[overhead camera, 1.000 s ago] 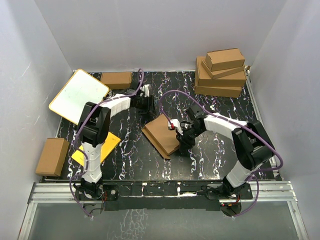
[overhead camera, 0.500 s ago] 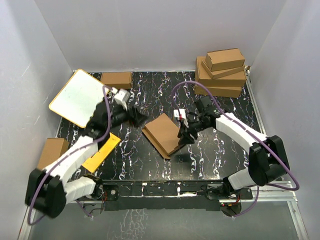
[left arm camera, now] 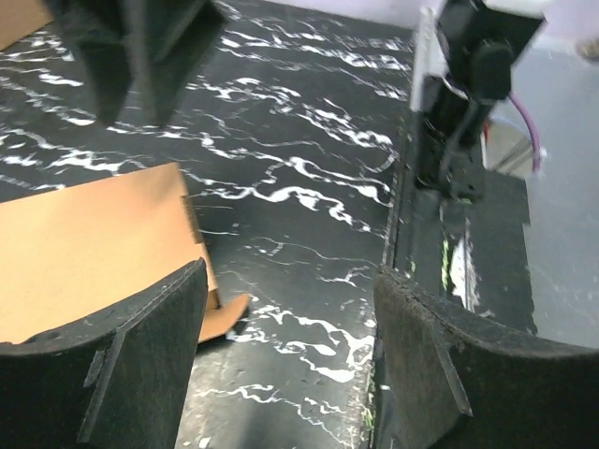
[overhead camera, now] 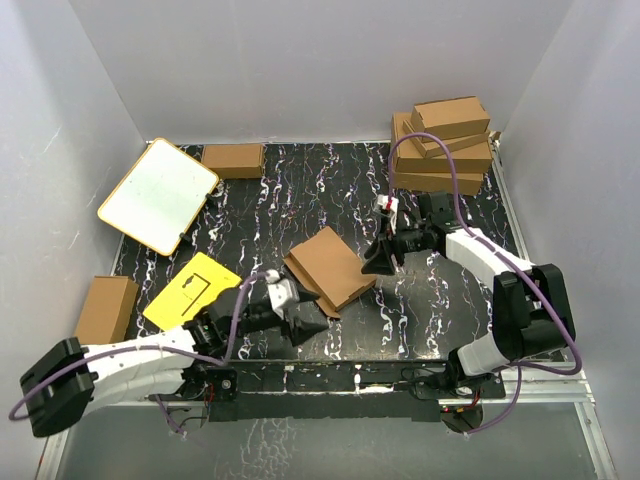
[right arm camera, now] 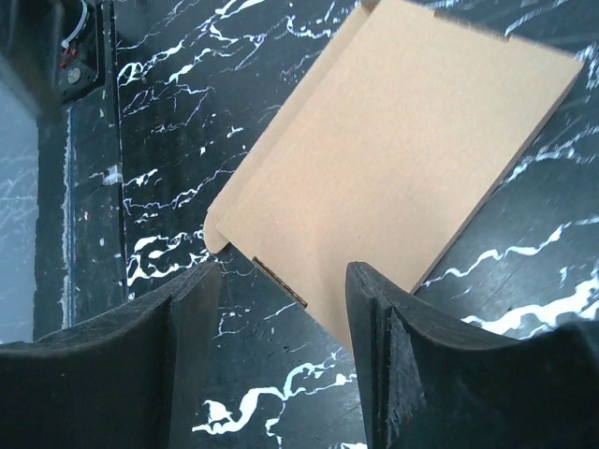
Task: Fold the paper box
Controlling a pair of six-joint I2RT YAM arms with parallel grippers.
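Top view first: the paper box (overhead camera: 330,268), a thin rectangular mailer of plain brown corrugated cardboard, lies closed and flat at the centre of the frame. It sits turned at an angle on the black, white-veined marble-pattern bench (overhead camera: 250,220).

The left arm stretches low along the bottom of the frame. The left end effector (overhead camera: 305,322) is just beside the box's lower corner. From its wrist camera, the left end effector (left arm camera: 290,365) has its jaws spread wide with only bare bench (left arm camera: 299,159) between them. The paper box (left arm camera: 94,253) fills the left middle of that frame, and a small cardboard tab pokes out by the left finger (left arm camera: 140,365). I cannot tell whether that finger touches it.

The right end effector (overhead camera: 380,262) points down at the box's right edge in the top view. Its own camera shows the right end effector (right arm camera: 281,365) parted wide and gripping nothing. The paper box (right arm camera: 402,159) lies beneath it, with a corner showing in the gap.

Around the edges of the top view:
- A flat yellow card with black lines (overhead camera: 195,288) lies at lower left.
- A white board with an orange rim (overhead camera: 158,195) leans at upper left.
- A stack of brown cardboard boxes (overhead camera: 445,145) stands at upper right.
- A single brown carton (overhead camera: 233,158) sits at the top.
- Another brown carton (overhead camera: 105,310) is at the far left.
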